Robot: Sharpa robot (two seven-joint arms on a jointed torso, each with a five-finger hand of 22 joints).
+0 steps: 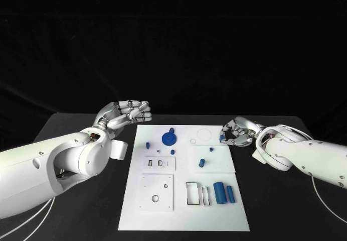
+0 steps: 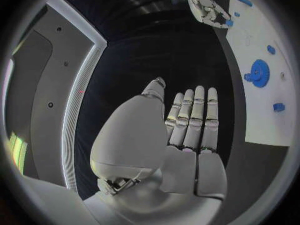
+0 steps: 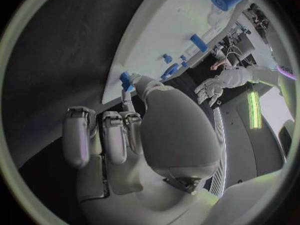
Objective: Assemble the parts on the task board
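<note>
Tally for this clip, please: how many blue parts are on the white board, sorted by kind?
Blue gear: 1
Large blue cylinders: 2
Smaller blue pieces: 5, one of them tiny and hard to make out
Total: 8 blue parts on the task board

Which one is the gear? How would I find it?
Find the white task board in the middle of the black table. Near its far end, towards the left hand, lies the blue gear: round and toothed, wider than the small blue pegs around it.
</note>
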